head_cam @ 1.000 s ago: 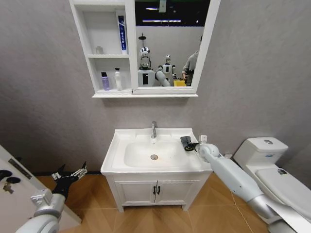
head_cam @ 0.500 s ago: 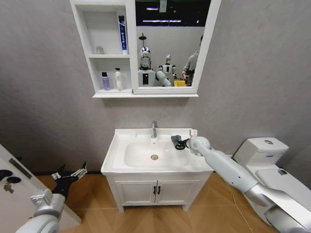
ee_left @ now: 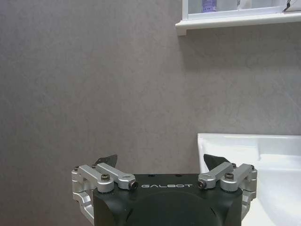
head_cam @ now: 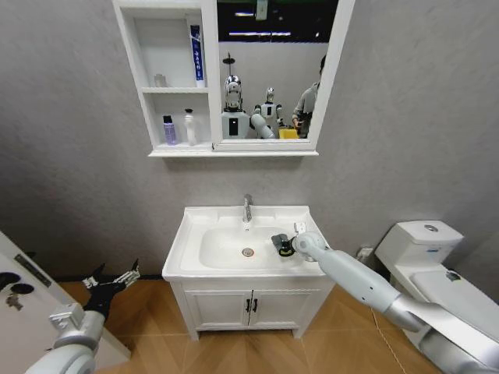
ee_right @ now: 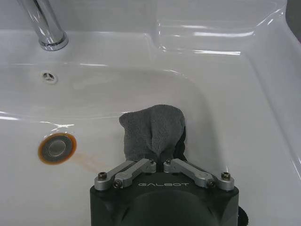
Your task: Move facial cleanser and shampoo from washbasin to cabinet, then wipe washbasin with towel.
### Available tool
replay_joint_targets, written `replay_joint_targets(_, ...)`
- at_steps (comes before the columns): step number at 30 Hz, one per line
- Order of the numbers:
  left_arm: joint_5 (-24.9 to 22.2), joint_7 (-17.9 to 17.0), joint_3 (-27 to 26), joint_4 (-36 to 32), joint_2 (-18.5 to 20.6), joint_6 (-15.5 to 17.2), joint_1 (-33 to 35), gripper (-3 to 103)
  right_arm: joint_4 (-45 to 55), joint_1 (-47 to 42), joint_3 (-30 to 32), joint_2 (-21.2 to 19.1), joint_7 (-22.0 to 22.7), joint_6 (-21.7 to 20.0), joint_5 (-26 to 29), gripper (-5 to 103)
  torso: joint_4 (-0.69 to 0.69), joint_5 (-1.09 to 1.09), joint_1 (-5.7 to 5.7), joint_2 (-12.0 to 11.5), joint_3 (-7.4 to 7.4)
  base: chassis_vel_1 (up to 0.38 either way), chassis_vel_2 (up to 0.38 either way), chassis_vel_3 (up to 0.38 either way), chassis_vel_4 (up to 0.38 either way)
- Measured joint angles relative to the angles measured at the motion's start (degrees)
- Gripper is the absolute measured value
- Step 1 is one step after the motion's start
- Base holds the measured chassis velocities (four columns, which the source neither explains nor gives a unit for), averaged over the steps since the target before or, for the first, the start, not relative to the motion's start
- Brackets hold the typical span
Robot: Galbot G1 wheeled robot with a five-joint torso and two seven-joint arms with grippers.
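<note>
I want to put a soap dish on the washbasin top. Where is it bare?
The washbasin rim is bare left of the bowl and along the back either side of the tap. The bowl's right side is crowded: the right gripper holds the towel there.

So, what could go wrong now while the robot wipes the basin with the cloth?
The right hand pinches only one edge of the towel, so it could slip out or bunch up during a stroke. The hand works inside the washbasin bowl, near the tap and drain, and a wide sweep might bump the tap.
</note>
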Motion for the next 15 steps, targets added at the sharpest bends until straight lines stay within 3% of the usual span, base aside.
replay_joint_targets(15, 0.0, 0.0, 0.0, 0.0, 0.0, 0.0, 0.0, 100, -8.1, 1.6, -0.6, 2.0, -3.8, 0.0, -2.0, 2, 0.03, 0.00, 0.00, 0.0, -0.01, 0.000, 0.000, 0.000, 0.000)
